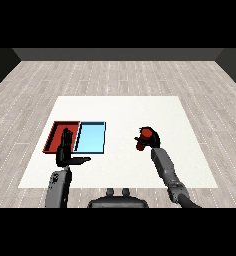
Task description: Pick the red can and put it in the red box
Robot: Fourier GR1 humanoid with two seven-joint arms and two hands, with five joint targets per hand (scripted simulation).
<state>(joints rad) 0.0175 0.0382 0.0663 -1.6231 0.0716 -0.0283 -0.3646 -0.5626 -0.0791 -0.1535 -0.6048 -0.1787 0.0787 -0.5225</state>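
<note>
Right hand (151,138) holds red can (144,136) tilted, leaning right.

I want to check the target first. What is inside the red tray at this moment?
Nothing shows inside the red tray; its visible floor is bare. The left hand covers its right part, so that part cannot be checked. The red can is in the right hand, apart from the tray.

One red can (144,135), two trays, red (53,136) and light blue (91,138), two hands
</note>
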